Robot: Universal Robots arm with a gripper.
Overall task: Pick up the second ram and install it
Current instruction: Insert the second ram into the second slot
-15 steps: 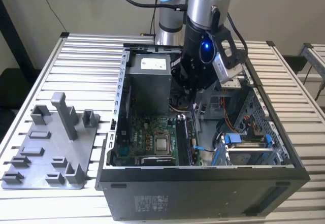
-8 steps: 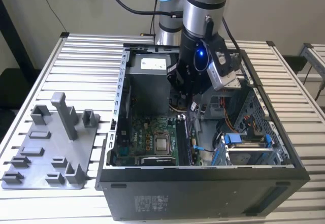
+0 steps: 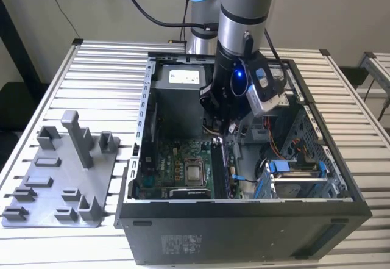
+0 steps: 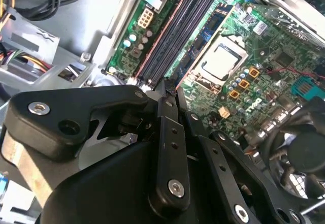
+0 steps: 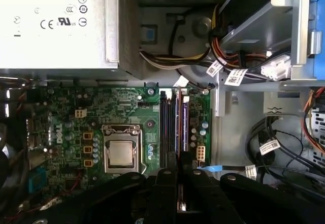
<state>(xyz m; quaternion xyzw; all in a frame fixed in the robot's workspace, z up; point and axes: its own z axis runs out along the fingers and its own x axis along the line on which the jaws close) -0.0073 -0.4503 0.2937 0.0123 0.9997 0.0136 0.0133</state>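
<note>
An open computer case (image 3: pixel 244 232) lay on the slatted worktop (image 3: pixel 97 68). A grey holder tray (image 3: pixel 36 214) sat beside it on the exterior view's left. The arm (image 3: pixel 244 13) reached down into the case from the far side. Its gripper (image 3: pixel 229 125) hung over the right part of the green motherboard (image 3: pixel 161 168), above the far end of the long memory slots as that view showed it.

In the first wrist view the slots (image 5: pixel 166 122) ran in a row just right of the processor socket (image 5: pixel 121 153). The pale power supply (image 5: pixel 51 26) lay beyond the board's far edge. Two of the slots were bare and black. The second ram (image 5: pixel 177 125) stood upright on edge in the next one, a thin bluish strip running the full length of the slot. Another dark stick (image 5: pixel 184 125) stood in the slot just beside it, on the side away from the socket.

The gripper (image 5: pixel 179 158) lined up with the second ram, with its tips over the near end of the stick. In the second wrist view the gripper (image 4: pixel 170 88) likewise pointed at the end of the slot row (image 4: pixel 177 36). I could not tell whether it was clenched on the stick, only touching it, or released and clear of it.
</note>
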